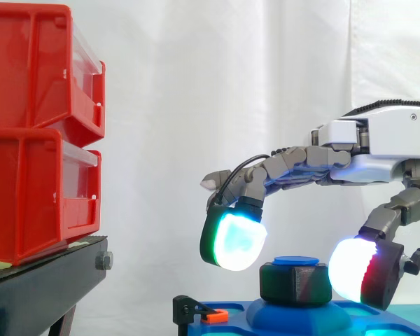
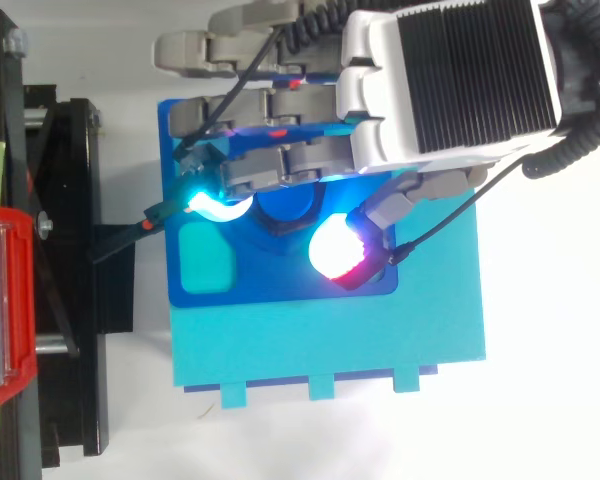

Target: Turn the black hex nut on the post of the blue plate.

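From my station I see the hand (image 1: 378, 140) reaching in from the right, above the blue plate (image 2: 280, 282). The black hex nut (image 1: 295, 281) sits on the plate's post (image 1: 296, 261), whose blue top shows just above it. The hand is open around the nut. One curled finger brings a cyan-white fingertip pad (image 1: 232, 241) near the nut's upper left corner. The thumb's white-and-red pad (image 1: 357, 269) is near its right, nearer side. From above, the two pads bracket the post, with the other fingers stretched over its far side. The plate lies on a teal base (image 2: 380, 340), and an orange clip (image 1: 213, 316) sits at the plate's left edge. Well off to the left, stacked red bins (image 1: 35, 133) stand on the black stand (image 1: 42, 280).
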Robot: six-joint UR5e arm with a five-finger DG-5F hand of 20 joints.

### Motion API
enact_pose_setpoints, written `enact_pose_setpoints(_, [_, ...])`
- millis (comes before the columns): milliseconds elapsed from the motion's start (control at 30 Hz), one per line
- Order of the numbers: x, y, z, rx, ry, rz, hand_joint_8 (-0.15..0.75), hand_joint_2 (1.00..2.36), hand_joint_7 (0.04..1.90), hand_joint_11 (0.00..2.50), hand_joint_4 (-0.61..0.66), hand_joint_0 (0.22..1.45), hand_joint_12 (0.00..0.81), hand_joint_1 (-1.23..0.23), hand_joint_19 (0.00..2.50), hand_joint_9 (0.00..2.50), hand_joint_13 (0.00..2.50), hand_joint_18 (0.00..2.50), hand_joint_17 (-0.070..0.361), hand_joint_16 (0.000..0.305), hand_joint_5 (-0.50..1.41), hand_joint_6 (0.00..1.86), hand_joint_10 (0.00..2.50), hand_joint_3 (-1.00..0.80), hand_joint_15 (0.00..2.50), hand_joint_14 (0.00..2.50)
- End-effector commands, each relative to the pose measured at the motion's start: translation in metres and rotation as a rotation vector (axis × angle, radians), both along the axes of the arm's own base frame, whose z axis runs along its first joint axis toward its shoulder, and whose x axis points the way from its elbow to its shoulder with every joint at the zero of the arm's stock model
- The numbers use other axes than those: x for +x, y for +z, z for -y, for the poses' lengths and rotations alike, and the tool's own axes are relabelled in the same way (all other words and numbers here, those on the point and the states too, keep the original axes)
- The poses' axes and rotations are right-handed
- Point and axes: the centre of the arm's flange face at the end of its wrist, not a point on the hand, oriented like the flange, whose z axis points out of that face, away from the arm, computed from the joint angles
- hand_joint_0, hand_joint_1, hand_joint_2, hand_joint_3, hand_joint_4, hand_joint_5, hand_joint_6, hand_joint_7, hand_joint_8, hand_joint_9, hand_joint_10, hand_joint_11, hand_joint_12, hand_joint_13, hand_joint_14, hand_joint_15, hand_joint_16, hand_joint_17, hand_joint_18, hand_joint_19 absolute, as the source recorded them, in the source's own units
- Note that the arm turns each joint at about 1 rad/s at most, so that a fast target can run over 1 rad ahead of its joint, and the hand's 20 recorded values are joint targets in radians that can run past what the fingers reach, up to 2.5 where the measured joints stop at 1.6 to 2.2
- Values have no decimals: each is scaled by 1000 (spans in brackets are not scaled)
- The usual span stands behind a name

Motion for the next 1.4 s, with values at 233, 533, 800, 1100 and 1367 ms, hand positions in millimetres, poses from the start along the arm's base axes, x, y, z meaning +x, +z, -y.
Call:
enact_pose_setpoints(233, [-2,0,6,-1,-2,-4,74,1000,860,214,182,371,272,-616,240,29,74,187,99,44,-280,501,406,-500,66,0])
enact_pose_setpoints(533, [-3,-2,8,-1,-1,-11,55,1000,862,285,174,396,260,-633,252,42,67,182,93,41,-278,500,292,-500,58,2])
enact_pose_setpoints(800, [-5,-3,10,-2,-4,-20,27,1000,845,426,107,449,235,-722,234,77,59,156,82,36,-292,501,26,-500,50,0])
enact_pose_setpoints(1100, [-5,-3,10,-2,1,-20,18,1000,836,442,78,469,226,-740,227,71,58,153,77,34,-300,501,0,-500,51,0])
enact_pose_setpoints(1367, [-6,-3,13,-2,1,-26,15,1000,845,457,90,470,225,-731,241,67,55,149,77,34,-297,501,0,-500,52,1])
